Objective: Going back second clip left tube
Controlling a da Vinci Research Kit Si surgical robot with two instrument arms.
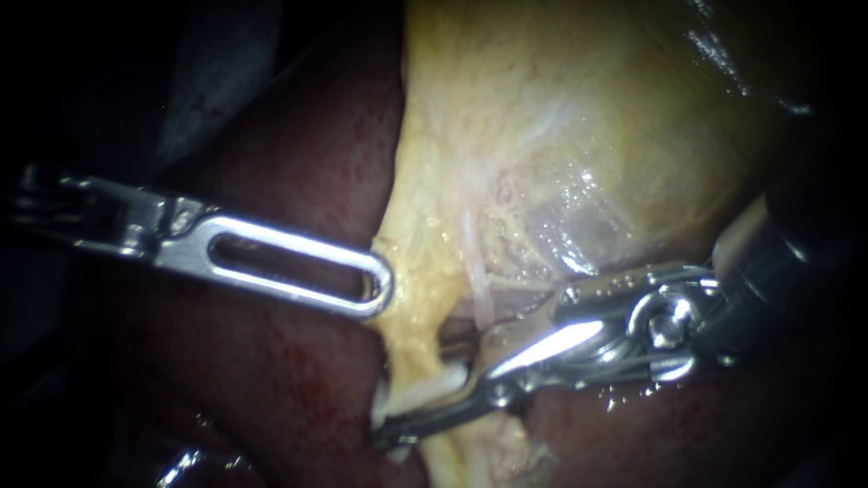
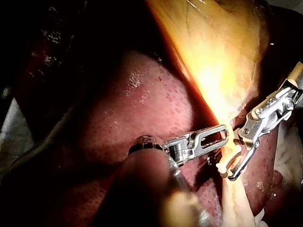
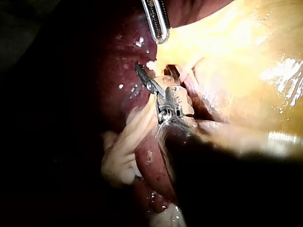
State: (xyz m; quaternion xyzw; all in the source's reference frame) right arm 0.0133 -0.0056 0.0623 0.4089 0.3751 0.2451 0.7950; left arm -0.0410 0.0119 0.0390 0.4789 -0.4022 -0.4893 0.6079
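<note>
endoscope view: the left instrument (image 1: 380,287) reaches in from the left, its slotted jaws lying together and pinched on the edge of a strip of yellow tissue (image 1: 411,312). that strip hangs from the gallbladder (image 1: 588,117) over the dark red liver (image 1: 271,380). the right instrument (image 1: 414,390) comes in from the right with its jaws apart round the yellow strip. a short whitish clip lies across the yellow strip between them. whether this strip is the left tube cannot be made out. the left wrist view agrees: the right instrument's jaws curve round the pale strand just beside the left instrument's tip.

judging by the task, the right instrument is due to back out to the right. the main danger is that the gaping jaws drag on the tube as they leave. a hooked jaw tip could stretch or tear it, or pull loose any clip on it. the nearer jaw runs low over the liver and could score it if it dips. the two tips are close, so a sideways drift could knock the left instrument and jerk the tissue it holds taut.
</note>
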